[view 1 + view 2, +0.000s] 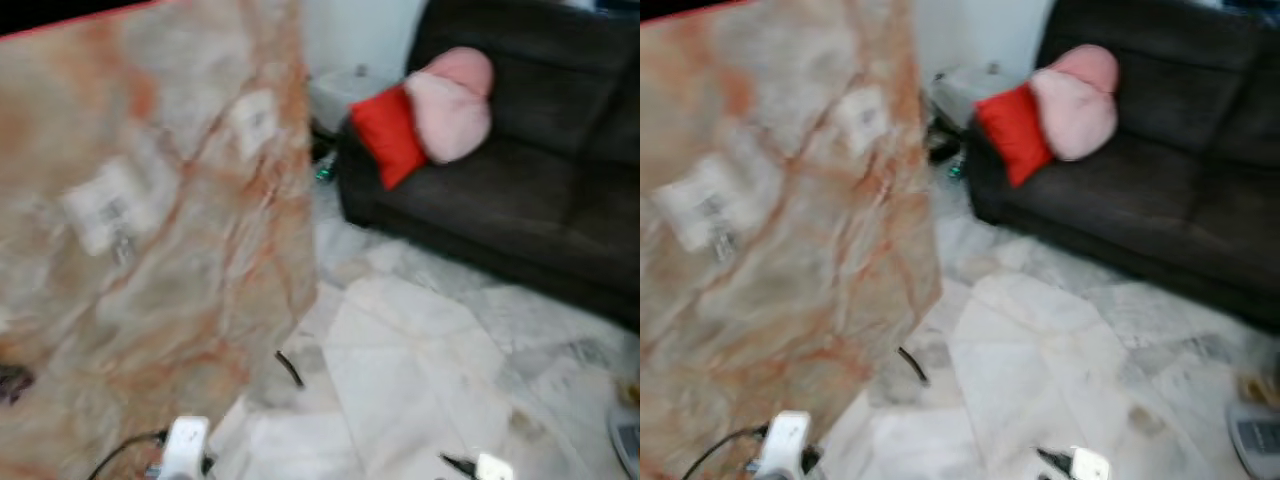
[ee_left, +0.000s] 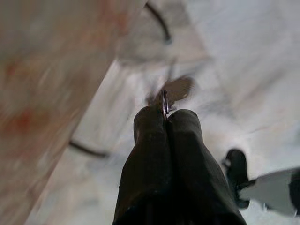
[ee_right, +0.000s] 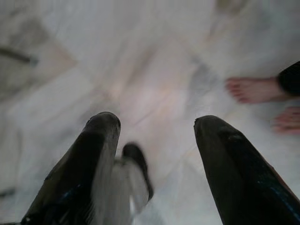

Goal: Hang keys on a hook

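Plainly, the left gripper (image 2: 165, 117) has its two black fingers pressed together on a key ring (image 2: 165, 102), with a blurred key (image 2: 174, 90) dangling just past the tips over the pale marble floor (image 1: 420, 350). The right gripper (image 3: 157, 123) hangs idle with its fingers spread wide and nothing between them; a person's bare feet (image 3: 255, 90) stand on the floor beyond it.

On the left of the scene rises a reddish marble wall (image 1: 150, 250), carrying pale patches (image 1: 110, 205) that may be hook plates, one with something small hanging below it, though blur keeps me from telling. To the far right sits a dark sofa (image 1: 520, 180) with a red cushion (image 1: 385, 135) and a pink cushion (image 1: 450, 100).

The chief risk, as I judge it, is the hold itself: only the thin ring is pinched at the very fingertips, so a jolt while walking could shake it loose or twist it, and the keys would drop to the hard floor. The key also swings, which would make threading the ring onto a small hook unsure. The black feet of a stand sticking out at the wall's foot could catch a step, and the person nearby could be brushed by the idle arm.
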Robot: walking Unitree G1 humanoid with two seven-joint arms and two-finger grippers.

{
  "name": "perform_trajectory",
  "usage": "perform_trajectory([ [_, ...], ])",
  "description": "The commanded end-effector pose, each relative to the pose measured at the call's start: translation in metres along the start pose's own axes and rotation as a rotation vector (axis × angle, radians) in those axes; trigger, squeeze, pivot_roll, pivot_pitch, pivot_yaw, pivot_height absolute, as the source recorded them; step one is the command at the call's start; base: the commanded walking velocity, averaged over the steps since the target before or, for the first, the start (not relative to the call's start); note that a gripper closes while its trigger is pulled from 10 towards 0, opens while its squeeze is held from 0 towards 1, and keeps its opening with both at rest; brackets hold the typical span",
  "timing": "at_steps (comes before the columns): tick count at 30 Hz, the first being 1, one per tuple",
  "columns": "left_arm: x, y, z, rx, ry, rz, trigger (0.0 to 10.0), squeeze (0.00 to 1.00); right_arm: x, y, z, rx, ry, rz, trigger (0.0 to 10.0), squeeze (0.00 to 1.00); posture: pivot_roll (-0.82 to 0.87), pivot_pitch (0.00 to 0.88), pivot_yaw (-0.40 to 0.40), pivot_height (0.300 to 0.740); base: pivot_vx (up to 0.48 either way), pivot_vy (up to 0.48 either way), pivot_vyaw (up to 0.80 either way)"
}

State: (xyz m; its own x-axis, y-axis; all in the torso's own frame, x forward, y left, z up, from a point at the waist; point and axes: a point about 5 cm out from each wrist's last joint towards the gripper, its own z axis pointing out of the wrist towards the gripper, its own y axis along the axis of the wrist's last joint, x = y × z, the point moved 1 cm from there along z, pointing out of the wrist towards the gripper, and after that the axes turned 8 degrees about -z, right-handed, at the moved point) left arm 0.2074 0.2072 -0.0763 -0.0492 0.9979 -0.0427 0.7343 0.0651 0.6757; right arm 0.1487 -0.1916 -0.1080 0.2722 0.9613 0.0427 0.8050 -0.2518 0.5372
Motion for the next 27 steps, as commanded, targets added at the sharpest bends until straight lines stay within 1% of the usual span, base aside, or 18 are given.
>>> perform_trajectory([
  [1, 0.012, -0.003, -0.003, 0.013, 0.029, 0.015, 10.0, 0.00, 0.010, 0.002, 0.001, -0.003, 0.025, 0.004, 10.0, 0.00, -0.01, 0.000, -0.032, 0.740, 0.326, 0.000, -0.76],
  [8, 0.010, -0.003, -0.002, 0.010, 0.026, 0.015, 10.0, 0.00, 0.010, 0.002, 0.001, -0.004, 0.027, 0.002, 10.0, 0.00, -0.01, 0.000, -0.032, 0.740, 0.324, 0.000, -0.75],
  [10, 0.010, -0.002, -0.002, 0.010, 0.025, 0.017, 10.0, 0.00, 0.010, 0.003, 0.001, -0.007, 0.023, 0.004, 10.0, 0.00, -0.01, 0.000, -0.032, 0.740, 0.326, 0.000, -0.43],
  [16, 0.010, -0.001, -0.002, 0.006, 0.024, 0.019, 10.0, 0.00, 0.009, 0.003, 0.001, -0.013, 0.019, 0.002, 10.0, 0.00, -0.01, 0.000, -0.033, 0.740, 0.326, 0.000, 0.00],
  [19, 0.009, 0.006, -0.001, -0.019, 0.023, 0.014, 10.0, 0.00, 0.009, 0.004, 0.001, -0.019, 0.019, 0.004, 10.0, 0.00, -0.01, 0.000, -0.033, 0.740, 0.326, 0.000, 0.00],
  [22, 0.010, 0.016, 0.001, -0.056, 0.026, -0.016, 10.0, 0.00, 0.009, 0.005, 0.001, -0.023, 0.015, -0.029, 10.0, 0.00, -0.01, 0.000, -0.033, 0.740, 0.326, 0.000, 0.00],
  [24, 0.010, 0.017, 0.001, -0.063, 0.027, -0.023, 10.0, 0.00, 0.008, 0.006, 0.001, -0.024, 0.013, -0.034, 10.0, 0.00, -0.01, 0.000, -0.033, 0.740, 0.300, 0.000, 0.54],
  [25, 0.010, 0.021, 0.002, -0.072, 0.027, -0.034, 10.0, 0.00, 0.008, 0.006, 0.001, -0.027, 0.014, -0.035, 10.0, 0.00, -0.01, 0.000, -0.033, 0.740, 0.285, 0.000, 0.80],
  [26, 0.008, 0.029, 0.003, -0.099, 0.014, -0.036, 10.0, 0.00, 0.008, 0.006, 0.001, -0.030, 0.010, -0.025, 10.0, 0.00, -0.01, 0.000, -0.033, 0.740, 0.000, 0.000, 0.80],
  [27, 0.008, 0.029, 0.003, -0.099, 0.014, -0.036, 10.0, 0.00, 0.008, 0.006, 0.001, -0.030, 0.010, -0.025, 10.0, 0.00, -0.01, 0.000, -0.033, 0.740, 0.000, 0.000, 0.80],
])
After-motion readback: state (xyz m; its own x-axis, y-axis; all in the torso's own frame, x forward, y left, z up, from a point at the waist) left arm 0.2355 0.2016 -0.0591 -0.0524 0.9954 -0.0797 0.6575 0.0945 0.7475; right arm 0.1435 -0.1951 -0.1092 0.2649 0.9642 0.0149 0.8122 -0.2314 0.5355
